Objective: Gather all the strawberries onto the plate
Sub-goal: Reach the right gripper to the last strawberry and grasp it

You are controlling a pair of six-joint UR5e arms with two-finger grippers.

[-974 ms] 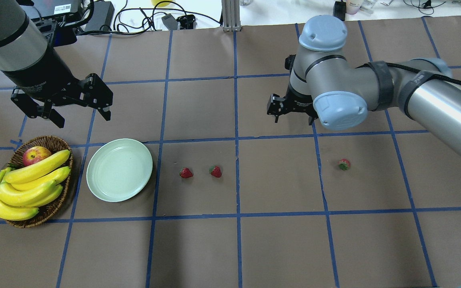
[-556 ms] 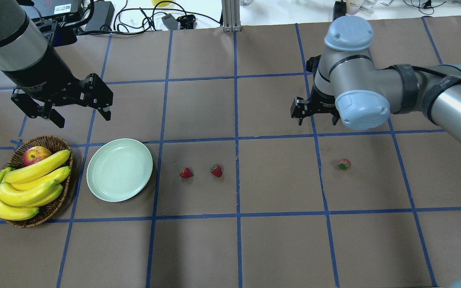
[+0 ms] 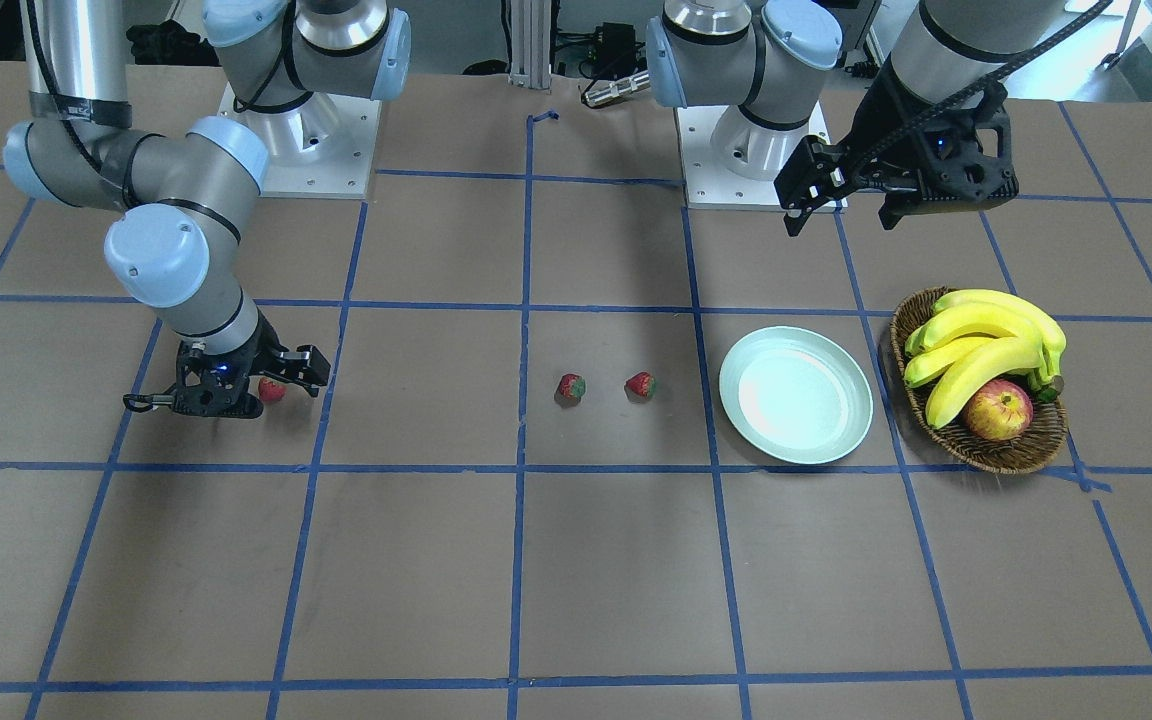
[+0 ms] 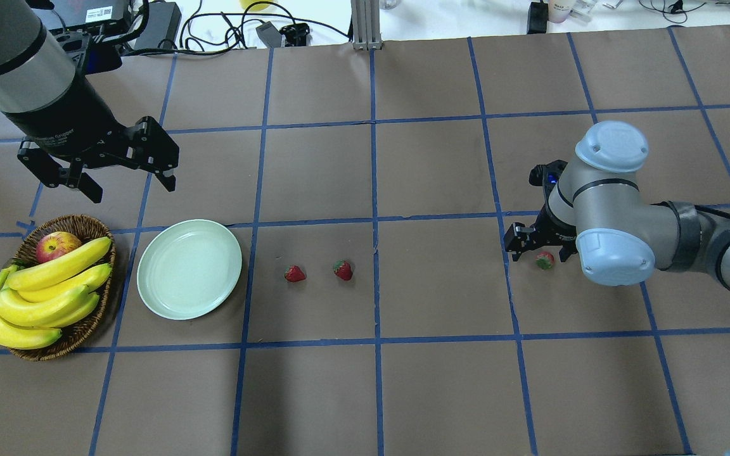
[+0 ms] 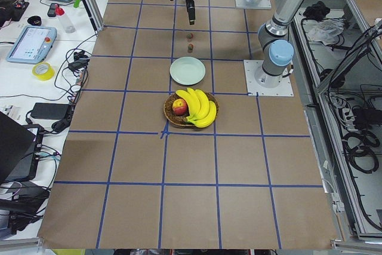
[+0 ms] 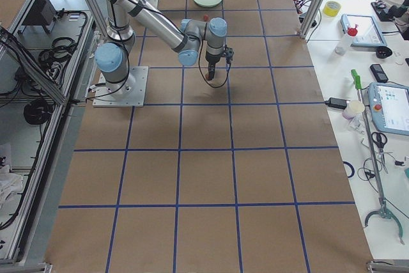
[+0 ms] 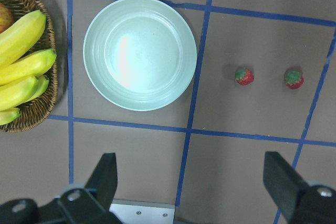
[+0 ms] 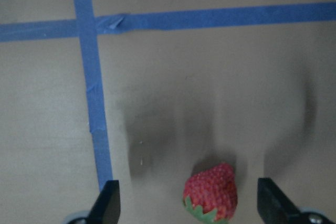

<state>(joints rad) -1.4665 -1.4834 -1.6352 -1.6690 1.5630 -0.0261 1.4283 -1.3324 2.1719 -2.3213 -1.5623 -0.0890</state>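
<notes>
No fruit is in the plate (image 4: 189, 268) yet: two strawberries (image 4: 294, 273) (image 4: 342, 270) lie on the desk (image 4: 441, 380) near it, the third strawberry (image 4: 545, 260) lies well apart inside the spread, unclosed right hand (image 4: 540, 250), and the left hand (image 4: 130, 189) hangs spread and empty.

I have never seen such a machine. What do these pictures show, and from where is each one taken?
This is a robot with two arms at a table, each ending in a two-finger hand. Four pictures come from fixed cameras: above, in front, and at each table end. Two come from cameras on the wrists. On the table lie three strawberries, an empty plate, and a basket with bananas and an apple. The right hand is low and open, one strawberry between its fingers. The left hand hangs open near the plate. Nothing is held.
</notes>
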